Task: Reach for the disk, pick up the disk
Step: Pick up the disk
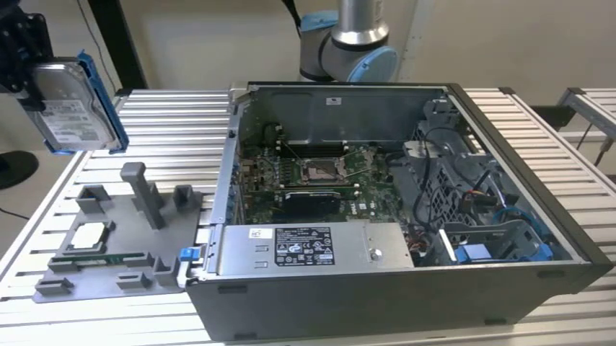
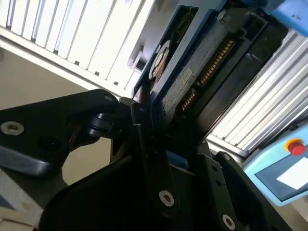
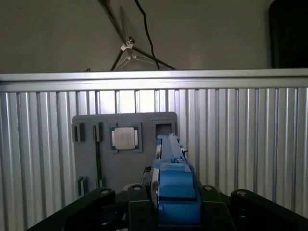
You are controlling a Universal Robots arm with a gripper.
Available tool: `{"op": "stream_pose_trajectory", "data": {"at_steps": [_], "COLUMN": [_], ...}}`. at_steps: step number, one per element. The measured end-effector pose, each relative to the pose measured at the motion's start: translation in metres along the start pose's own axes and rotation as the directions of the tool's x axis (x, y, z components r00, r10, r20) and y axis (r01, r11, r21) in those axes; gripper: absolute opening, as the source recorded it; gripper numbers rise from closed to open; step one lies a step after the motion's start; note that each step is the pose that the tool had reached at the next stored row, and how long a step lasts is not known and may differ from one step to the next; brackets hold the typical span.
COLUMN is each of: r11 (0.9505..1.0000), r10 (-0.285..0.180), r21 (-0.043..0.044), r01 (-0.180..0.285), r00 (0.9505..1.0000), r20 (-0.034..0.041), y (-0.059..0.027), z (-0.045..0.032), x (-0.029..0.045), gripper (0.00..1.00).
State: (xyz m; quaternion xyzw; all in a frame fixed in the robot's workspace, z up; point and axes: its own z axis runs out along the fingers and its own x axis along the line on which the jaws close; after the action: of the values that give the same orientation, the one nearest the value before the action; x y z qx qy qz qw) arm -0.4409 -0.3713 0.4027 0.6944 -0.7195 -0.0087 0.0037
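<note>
As it hangs aloft, disk (image 1: 75, 108) clamped in gripper (image 1: 27, 72)

Robotics lab: slatted aluminium bench (image 1: 164, 122), opened computer case (image 1: 385, 303).

Plain beige wall (image 1: 192, 43) at the back, ribbed aluminium table (image 1: 173, 122) spread beneath it all, a second table (image 1: 589, 104) at the exterior view's right edge.
</note>
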Motion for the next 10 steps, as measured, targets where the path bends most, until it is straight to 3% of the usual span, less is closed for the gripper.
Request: {"op": "stream_pose_trajectory", "data": {"at_steps": [10], "r11": [1.0000], "r10": [0.000], "r21": [0.0000], "r01": [0.000], "r00": [1.0000], "r20": [0.0000], "y": [0.0008], "z": [-0.0458], "x": [-0.0003], "gripper": [0.00]}}
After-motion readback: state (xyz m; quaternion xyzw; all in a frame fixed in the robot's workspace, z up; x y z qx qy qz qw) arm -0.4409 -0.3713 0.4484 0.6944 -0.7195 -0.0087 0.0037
